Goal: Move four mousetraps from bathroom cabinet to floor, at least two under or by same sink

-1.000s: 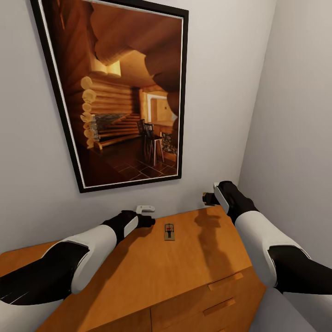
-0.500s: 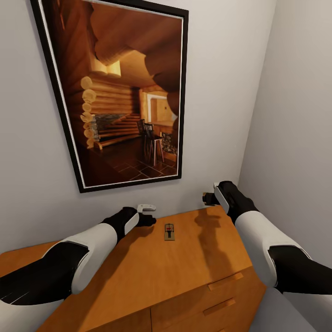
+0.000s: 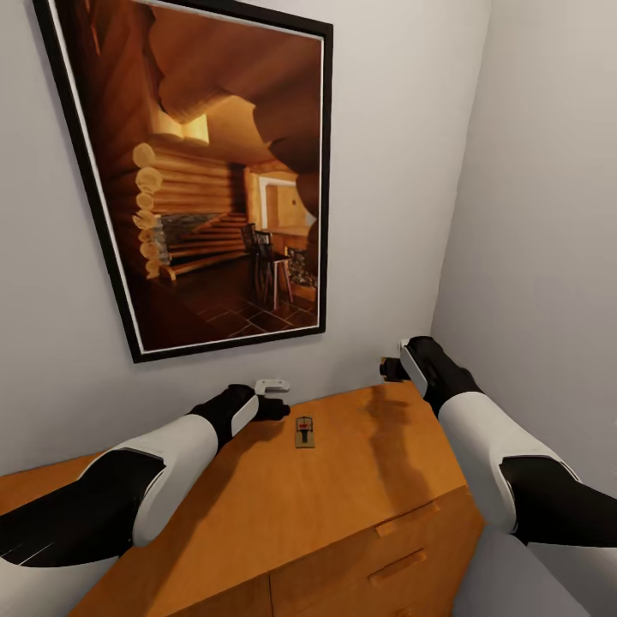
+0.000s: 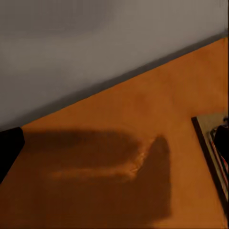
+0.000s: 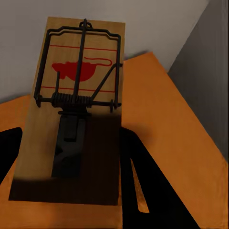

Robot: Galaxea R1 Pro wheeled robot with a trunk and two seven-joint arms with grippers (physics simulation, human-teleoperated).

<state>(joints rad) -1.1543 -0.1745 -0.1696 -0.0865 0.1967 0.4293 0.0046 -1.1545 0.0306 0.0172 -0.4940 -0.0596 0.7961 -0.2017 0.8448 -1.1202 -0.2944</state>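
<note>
Both arms share one livery — glossy white shells alternating with black segments. The left arm runs from a black upper section into a rounded white forearm, then a black wrist with a white panel on its side. The right arm repeats this: black upper section, white forearm, black wrist — a narrow white strip along it. Surfaces are smooth, seamless and unmarked.

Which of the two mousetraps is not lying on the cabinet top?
The mousetrap at the right gripper, raised above the cabinet; the other mousetrap lies flat on top.
</note>
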